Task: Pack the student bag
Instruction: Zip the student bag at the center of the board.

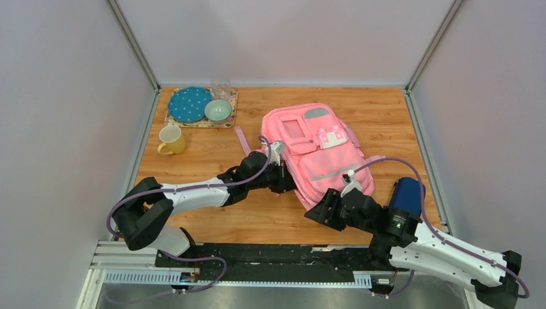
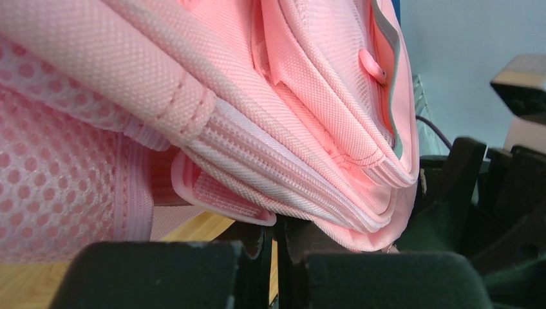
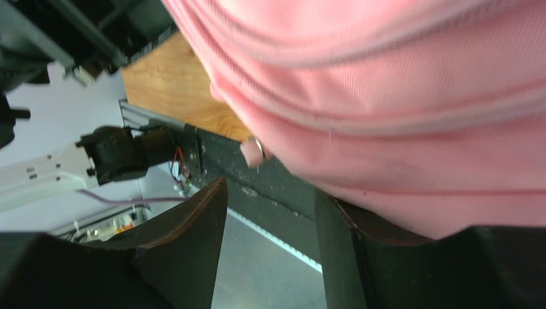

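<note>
Left pincer (image 2: pixel 273 239) was squeezed right together at the bag's near left edge; whether it had nipped any fabric, I couldn't tell; the right pincer (image 3: pixel 270 225) stood with its jaws apart, pink cloth lying against one finger (image 3: pixel 338 257) at the near corner, nothing clamped between them. Outward from there: the student bag (image 1: pixel 320 151) lay on the table (image 1: pixel 212 145), right of centre, front pockets up, its near end raised off the table between the two pincers; its seams and zips looked closed in the wrist views, no pocket gaping. A blue case (image 1: pixel 407 193) lay outside the bag, just beside it on the near right, by the right arm; so nothing looked packed yet. Far left, well apart, sat a tray (image 1: pixel 169 119) with a plate (image 1: pixel 189 103) and a bowl (image 1: pixel 218 111), a yellow cup (image 1: pixel 171 140) near it. My call: early going; a pocket had to be opened, the case put in, the zip closed.
</note>
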`<state>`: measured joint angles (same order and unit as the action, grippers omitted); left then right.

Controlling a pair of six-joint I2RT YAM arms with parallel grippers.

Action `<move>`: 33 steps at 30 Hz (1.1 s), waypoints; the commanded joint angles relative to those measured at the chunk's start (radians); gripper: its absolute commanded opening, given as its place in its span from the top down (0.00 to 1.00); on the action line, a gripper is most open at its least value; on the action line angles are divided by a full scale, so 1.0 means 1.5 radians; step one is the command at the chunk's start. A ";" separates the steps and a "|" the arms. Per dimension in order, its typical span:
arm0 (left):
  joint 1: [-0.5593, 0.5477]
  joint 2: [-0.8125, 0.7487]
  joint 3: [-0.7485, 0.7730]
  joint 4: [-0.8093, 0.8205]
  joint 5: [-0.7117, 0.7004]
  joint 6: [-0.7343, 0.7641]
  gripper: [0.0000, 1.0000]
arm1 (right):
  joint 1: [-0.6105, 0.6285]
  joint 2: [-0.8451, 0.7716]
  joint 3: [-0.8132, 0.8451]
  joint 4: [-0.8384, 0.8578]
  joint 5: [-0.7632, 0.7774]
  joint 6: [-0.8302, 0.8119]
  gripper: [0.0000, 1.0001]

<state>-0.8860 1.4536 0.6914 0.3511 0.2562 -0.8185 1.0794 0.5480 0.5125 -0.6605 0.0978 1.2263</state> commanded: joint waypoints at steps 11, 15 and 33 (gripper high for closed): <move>-0.069 -0.030 0.035 0.058 0.084 0.089 1.00 | 0.005 0.013 0.010 0.057 0.147 0.092 0.44; -0.077 -0.016 0.052 0.062 0.083 0.087 1.00 | 0.008 0.031 -0.011 0.090 0.115 0.156 0.46; -0.107 -0.141 -0.110 0.095 -0.020 0.055 1.00 | 0.017 0.047 0.023 -0.019 0.322 0.162 0.48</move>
<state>-0.9806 1.3674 0.6003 0.3653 0.1684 -0.7097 1.1248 0.5823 0.5007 -0.6960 0.3775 1.5017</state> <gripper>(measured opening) 0.011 0.519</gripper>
